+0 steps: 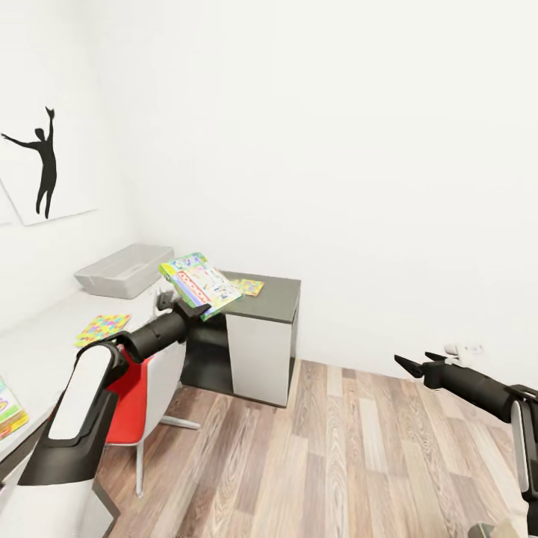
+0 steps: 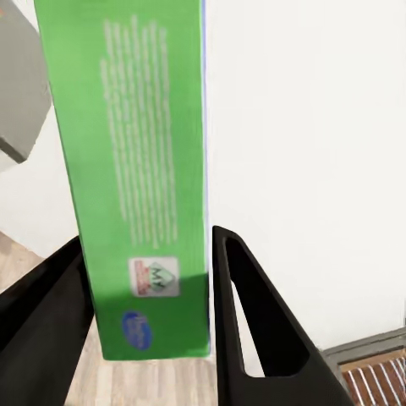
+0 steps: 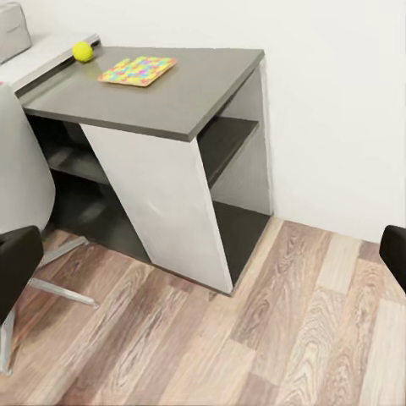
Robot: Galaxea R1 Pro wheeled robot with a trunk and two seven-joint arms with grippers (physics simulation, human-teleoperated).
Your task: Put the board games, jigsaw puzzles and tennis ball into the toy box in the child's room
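- The left gripper [image 1: 173, 302] is raised over the near edge of the table [image 1: 45, 329], its jaws clamped on a board game [image 1: 200, 282] with a yellow-green cover and a green edge; the box tilts in the air above the red chair [image 1: 131, 407].
- In the left wrist view the same board game [image 2: 139, 169] shows its green printed side, squeezed between the two black fingers [image 2: 254, 330].
- The toy box [image 1: 123, 270], a shallow light-grey bin, sits on the pale table top against the wall, just beyond the held box.
- One jigsaw puzzle [image 1: 102, 327] lies flat on the pale top, nearer the robot than the toy box.
- A second jigsaw puzzle [image 1: 248, 286] lies on the lower dark grey section of the table; the right wrist view shows it [image 3: 137, 69] with the tennis ball [image 3: 82, 52] near it, the two apart.
- Another board game [image 1: 9, 411] rests at the near left edge of the table, only partly in view.
- The right gripper [image 1: 418, 365] hangs over the wood plank floor [image 1: 351, 463], well apart from the table, with its jaws spread and nothing between them.
- A black silhouette picture [image 1: 45, 161] hangs on the left wall.
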